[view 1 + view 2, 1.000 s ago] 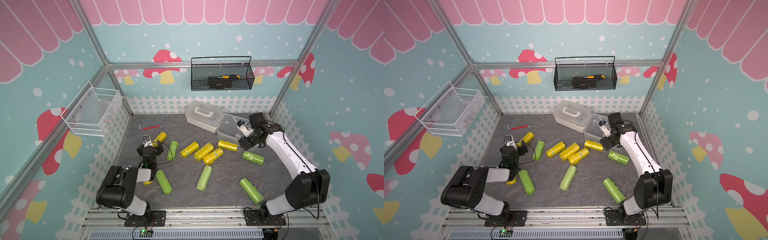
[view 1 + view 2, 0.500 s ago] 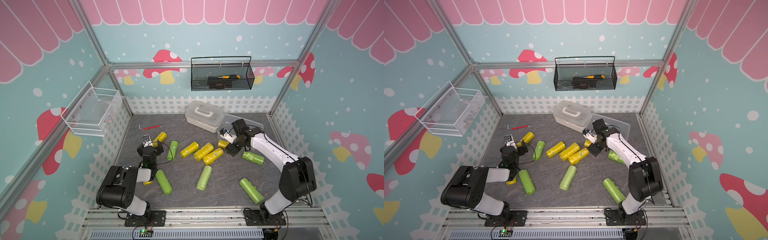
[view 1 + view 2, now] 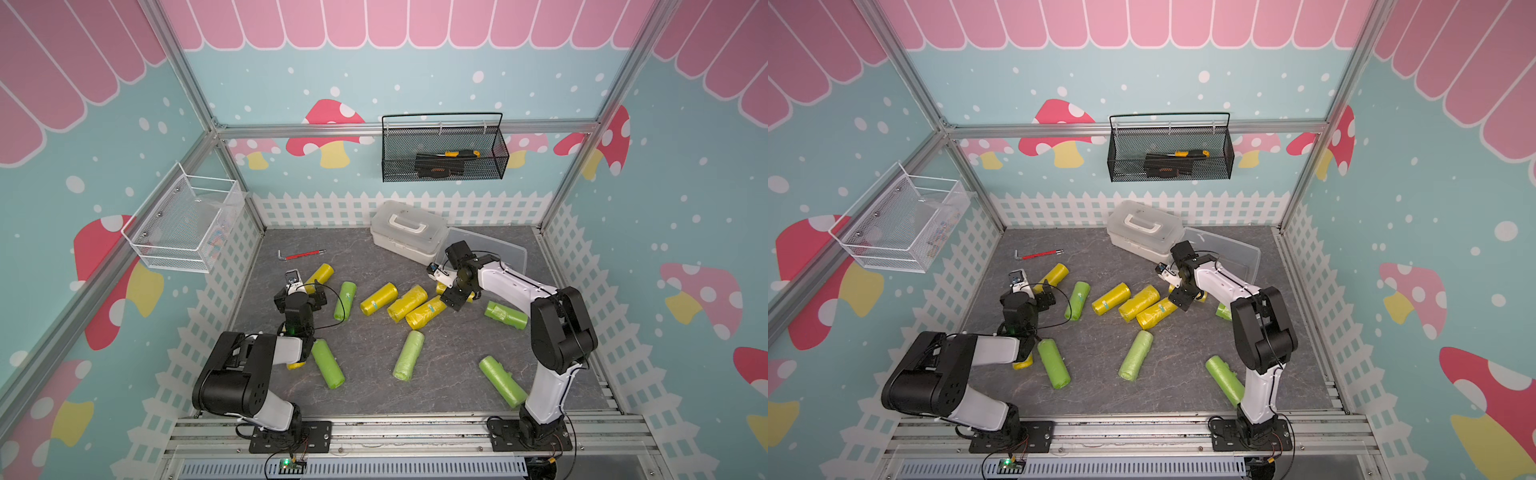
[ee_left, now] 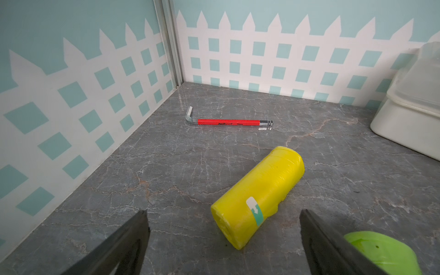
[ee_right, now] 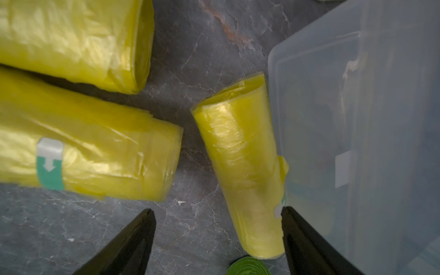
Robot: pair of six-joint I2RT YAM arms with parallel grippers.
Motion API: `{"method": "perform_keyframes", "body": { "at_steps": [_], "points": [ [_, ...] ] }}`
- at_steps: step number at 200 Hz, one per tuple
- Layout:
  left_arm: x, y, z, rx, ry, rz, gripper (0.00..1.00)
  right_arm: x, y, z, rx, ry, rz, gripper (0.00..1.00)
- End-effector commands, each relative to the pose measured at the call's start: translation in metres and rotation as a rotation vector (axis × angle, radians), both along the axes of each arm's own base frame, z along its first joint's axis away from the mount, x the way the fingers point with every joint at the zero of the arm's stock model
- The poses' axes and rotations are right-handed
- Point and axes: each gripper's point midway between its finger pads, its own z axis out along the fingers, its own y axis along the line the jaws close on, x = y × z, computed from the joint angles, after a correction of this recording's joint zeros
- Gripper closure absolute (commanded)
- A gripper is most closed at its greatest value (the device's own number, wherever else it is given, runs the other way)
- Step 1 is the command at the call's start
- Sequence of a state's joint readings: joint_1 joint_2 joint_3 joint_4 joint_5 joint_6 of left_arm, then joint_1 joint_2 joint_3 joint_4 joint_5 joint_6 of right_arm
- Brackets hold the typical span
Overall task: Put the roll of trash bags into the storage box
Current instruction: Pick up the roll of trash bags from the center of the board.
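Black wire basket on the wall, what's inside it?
Inside the black basket: a tool with a yellow-orange handle and a flat black thing. Anything beneath them is covered.

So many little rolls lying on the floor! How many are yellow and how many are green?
Yellow rolls: 6 (one partly hidden)
Green rolls: 5
Total: 11
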State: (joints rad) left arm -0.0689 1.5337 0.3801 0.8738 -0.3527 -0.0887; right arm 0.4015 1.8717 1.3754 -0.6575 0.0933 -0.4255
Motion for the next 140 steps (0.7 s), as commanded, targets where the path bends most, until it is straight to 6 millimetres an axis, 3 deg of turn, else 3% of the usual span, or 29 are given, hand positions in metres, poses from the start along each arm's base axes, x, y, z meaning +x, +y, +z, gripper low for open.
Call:
{"method": "perform_keyframes", "body": {
  "at_steps": [1,73,140],
  "points": [
    [0.003,0.000,0.006,0.015,-0.018,0.003,0.01,0.006,0.002,-0.014,-0.047,0.006,0.025,0.16],
    [0.003,0.000,0.006,0.015,-0.019,0.003,0.01,0.002,0.000,-0.040,-0.081,0.069,0.049,0.16],
    [0.003,0.000,0.006,0.016,-0.019,0.003,0.01,-0.022,-0.001,-0.036,-0.049,0.097,0.061,0.25]
  ]
}}
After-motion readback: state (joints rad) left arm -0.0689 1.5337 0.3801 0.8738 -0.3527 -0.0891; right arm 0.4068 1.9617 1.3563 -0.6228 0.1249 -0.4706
